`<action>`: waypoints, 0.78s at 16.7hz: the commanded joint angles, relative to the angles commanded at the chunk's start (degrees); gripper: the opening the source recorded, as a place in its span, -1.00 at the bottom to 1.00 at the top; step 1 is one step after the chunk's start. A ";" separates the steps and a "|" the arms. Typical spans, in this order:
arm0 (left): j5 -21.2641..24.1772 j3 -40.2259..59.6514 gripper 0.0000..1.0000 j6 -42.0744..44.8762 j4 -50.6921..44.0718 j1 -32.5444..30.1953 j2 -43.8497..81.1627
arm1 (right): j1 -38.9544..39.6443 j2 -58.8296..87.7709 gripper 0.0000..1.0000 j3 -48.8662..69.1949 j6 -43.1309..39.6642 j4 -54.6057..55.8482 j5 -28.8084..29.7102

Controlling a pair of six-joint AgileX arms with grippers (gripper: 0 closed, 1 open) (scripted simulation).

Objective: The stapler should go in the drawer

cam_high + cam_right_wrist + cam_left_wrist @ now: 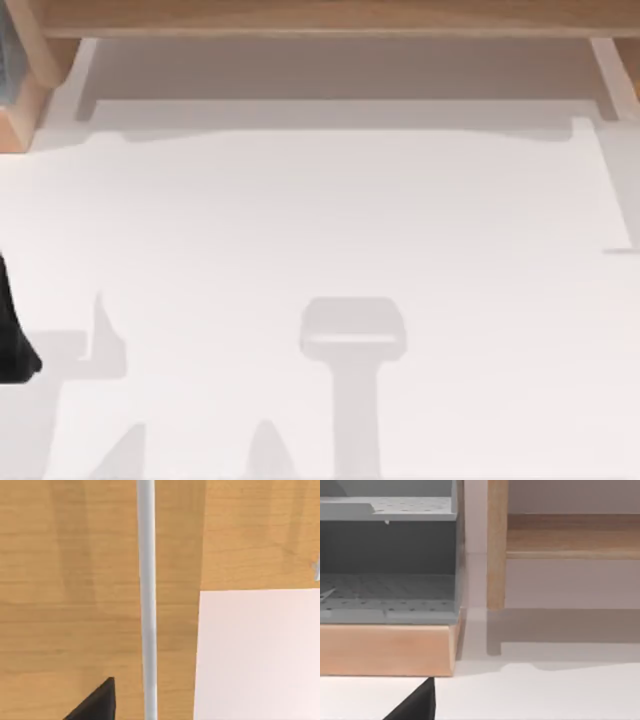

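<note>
From above: white table (450,250), bare across its middle, crossed by soft grey shadows (352,330) towards the near edge. Along the far edge, a wooden shelf (320,18) raised on legs, spanning from left to right. At the far left corner, beside the shelf's left leg, a sliver of a grey perforated rack (5,50) on a wooden base (18,125). At the table's left edge, near the front, a dark piece of the left arm (12,340), low over the table.

From the left wrist: left end effector (417,705) glimpsed as one dark wedge at the frame's edge, over the white table, just short of the rack's wooden base. Degree of opening: cannot tell. Nothing seen in its hold. Ahead of it, the grey rack with two perforated tiers, sitting on the light wood base; just beside the rack, an upright wooden post (496,545) of the shelf, standing on the table, and a horizontal board joined to that post.

From the right wrist: right end effector (97,702) likewise glimpsed as a dark wedge, close over a wooden panel (65,580). Degree of opening: cannot tell. Nothing seen in its hold. Across the panel, a straight pale bar (146,590); next to the panel, a patch of white table.

Whereabouts of the stapler: cannot tell. Same for the drawer; cannot tell whether panel and bar belong to it.
</note>
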 joint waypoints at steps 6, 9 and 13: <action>0.00 0.00 1.00 0.00 0.00 0.00 0.00 | 3.37 5.05 1.00 -2.71 -2.42 4.98 -1.84; 0.00 0.00 1.00 0.00 0.00 0.00 0.00 | 3.16 4.93 1.00 -2.56 -2.36 4.85 -1.76; 0.00 0.00 1.00 0.00 0.00 0.00 0.00 | 5.45 5.92 1.00 0.14 -2.46 2.95 0.23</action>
